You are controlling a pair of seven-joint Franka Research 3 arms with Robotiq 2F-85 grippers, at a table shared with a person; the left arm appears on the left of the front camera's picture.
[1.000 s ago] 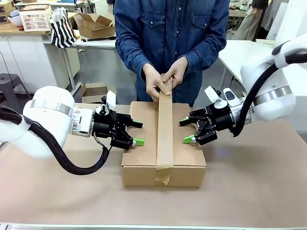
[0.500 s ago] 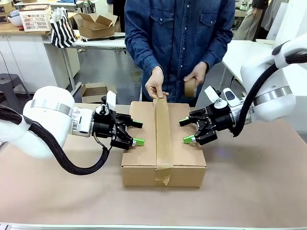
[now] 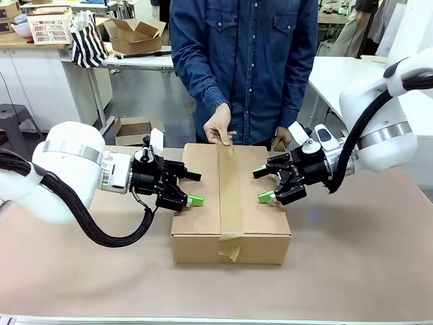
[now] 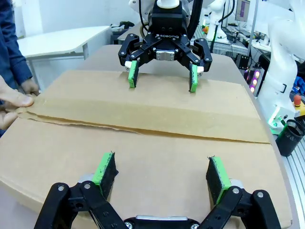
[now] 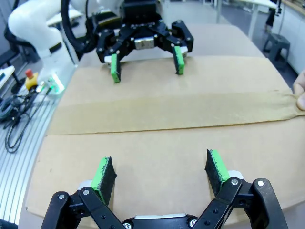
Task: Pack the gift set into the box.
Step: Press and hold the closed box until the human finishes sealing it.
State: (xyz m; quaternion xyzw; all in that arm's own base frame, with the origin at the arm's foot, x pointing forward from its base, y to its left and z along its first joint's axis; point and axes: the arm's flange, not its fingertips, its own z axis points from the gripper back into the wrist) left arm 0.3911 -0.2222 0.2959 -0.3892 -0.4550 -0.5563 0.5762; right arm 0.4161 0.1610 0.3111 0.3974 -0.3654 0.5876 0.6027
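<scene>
My left gripper [image 3: 197, 188] and right gripper [image 3: 260, 185] hold their jaws open over the closed box [image 3: 231, 203], seemingly pressing its flaps; the person's hand [image 3: 219, 128] smooths the tape [image 3: 229, 189].

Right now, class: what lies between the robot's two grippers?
The box's closed top, with a strip of brown paper tape down its middle between the left gripper and right gripper. The front view shows it.
</scene>
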